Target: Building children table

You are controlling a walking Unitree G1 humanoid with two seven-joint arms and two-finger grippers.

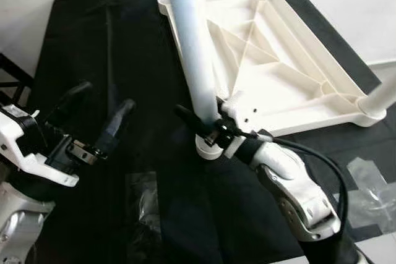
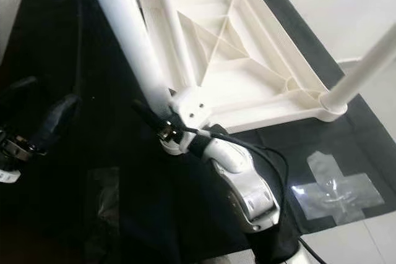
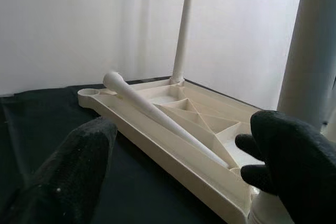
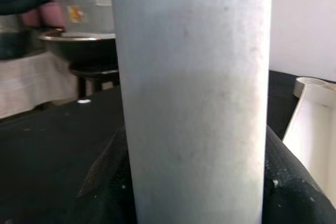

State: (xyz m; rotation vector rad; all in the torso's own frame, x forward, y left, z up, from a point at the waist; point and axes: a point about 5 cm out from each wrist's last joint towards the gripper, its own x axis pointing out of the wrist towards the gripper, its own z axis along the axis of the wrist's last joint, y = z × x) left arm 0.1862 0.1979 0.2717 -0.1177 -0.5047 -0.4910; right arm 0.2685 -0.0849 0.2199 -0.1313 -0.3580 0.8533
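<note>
Your right gripper point(image 1: 207, 129) is clamped around the white leg point(image 1: 193, 47), which stands nearly upright, long axis pointing up and leaning slightly away, foot planted at the upside-down tabletop's point(image 1: 291, 85) near corner. Your left gripper point(image 1: 102, 112) hovers off to the side, fingers spread, holding nothing.

We can read no text, brand or number anywhere. A clear container point(image 4: 86, 11) in the background of the right wrist view carries a small yellow-and-red sticker, too blurred for us to read.
</note>
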